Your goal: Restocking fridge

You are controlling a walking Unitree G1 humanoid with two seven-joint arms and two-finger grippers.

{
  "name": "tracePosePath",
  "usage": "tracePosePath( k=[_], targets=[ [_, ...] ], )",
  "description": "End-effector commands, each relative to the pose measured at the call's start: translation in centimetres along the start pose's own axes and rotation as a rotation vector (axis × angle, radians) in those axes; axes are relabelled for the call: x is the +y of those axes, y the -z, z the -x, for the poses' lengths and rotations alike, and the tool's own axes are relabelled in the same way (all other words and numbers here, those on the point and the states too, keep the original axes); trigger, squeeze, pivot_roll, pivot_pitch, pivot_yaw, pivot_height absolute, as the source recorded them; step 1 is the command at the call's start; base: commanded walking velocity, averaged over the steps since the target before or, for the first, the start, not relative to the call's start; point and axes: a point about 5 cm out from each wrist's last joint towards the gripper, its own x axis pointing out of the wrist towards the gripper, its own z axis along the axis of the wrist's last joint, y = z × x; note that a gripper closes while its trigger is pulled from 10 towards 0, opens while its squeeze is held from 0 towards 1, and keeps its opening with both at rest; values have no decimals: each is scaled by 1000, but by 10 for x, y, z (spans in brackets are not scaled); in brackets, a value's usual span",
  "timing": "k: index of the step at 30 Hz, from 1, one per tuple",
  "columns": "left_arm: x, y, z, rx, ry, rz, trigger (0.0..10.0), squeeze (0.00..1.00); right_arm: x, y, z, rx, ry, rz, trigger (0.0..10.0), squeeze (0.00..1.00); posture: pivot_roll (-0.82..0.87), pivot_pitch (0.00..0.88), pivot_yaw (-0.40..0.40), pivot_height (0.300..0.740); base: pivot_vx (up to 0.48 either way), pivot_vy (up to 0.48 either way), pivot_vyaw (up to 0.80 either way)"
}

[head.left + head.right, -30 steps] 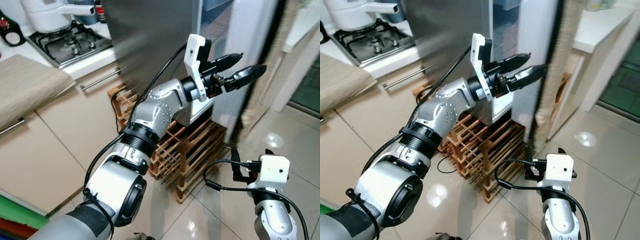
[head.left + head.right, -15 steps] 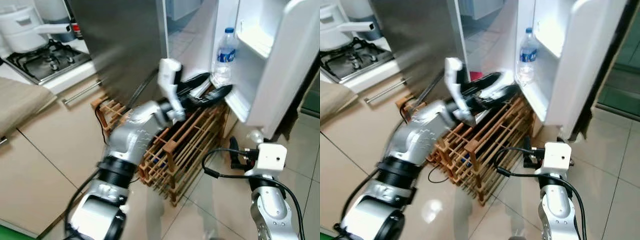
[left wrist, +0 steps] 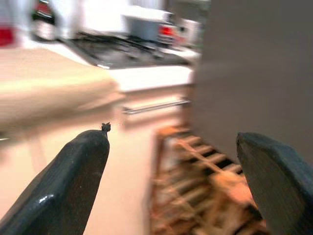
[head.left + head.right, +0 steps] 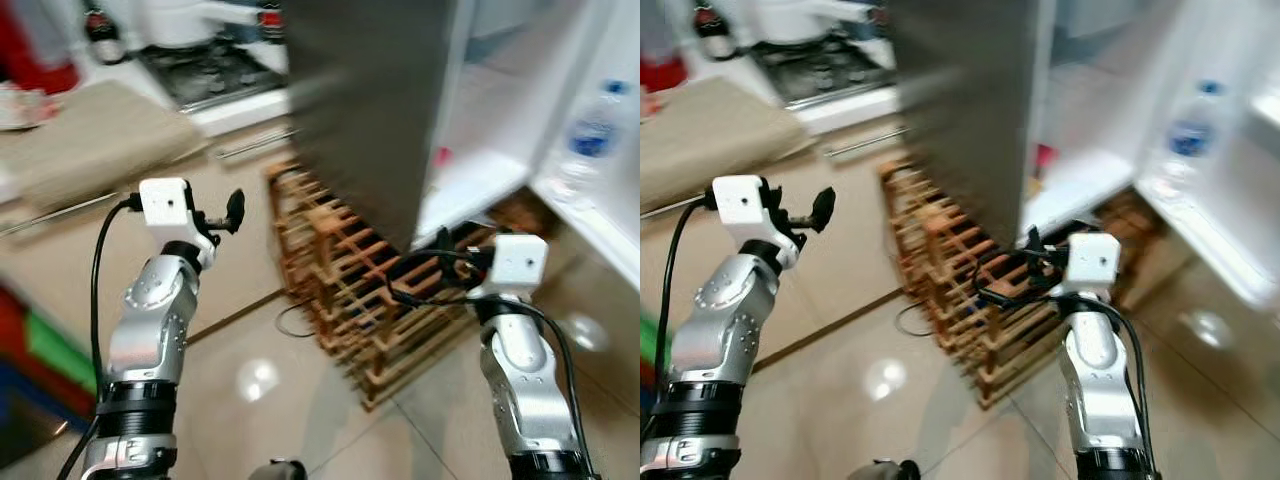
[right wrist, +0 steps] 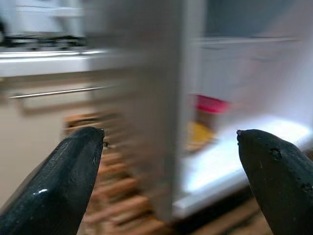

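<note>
grey fridge [image 4: 370, 100] (door open, blurred)

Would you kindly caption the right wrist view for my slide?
Open right gripper faces the open fridge beside a wooden rack.

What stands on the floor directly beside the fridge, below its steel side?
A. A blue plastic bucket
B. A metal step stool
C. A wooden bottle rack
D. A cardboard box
C: a slatted wooden bottle rack stands on the tiled floor against the grey side of the fridge, between the two raised arms.
</note>
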Motion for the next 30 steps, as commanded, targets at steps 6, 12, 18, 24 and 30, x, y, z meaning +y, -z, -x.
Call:
tracePosePath(
  k=[6,12,18,24,30],
  targets=[
    [-1,-4,-3,-17,-60,-36,10000,0,3,4,-7,29,16,-174,10000,0,-37,0,64,740,0,0,607],
    [-24,16,1,40,-42,-80,10000,0,6,4,-9,34,-36,-210,10000,0,-53,0,33,740,0,0,566],
    [-41,12,0,2,17,-36,10000,0,6,-3,-18,25,-114,-193,10000,0,-47,0,-18,740,320,0,514],
    [-53,8,-6,-20,48,-35,10000,0,16,-5,-17,30,-201,-141,10000,0,-95,0,22,740,480,0,495],
    [-56,2,-15,-30,111,-84,10000,0,14,9,-11,89,-106,-145,10000,0,-108,0,61,740,480,0,159]
  ],
)
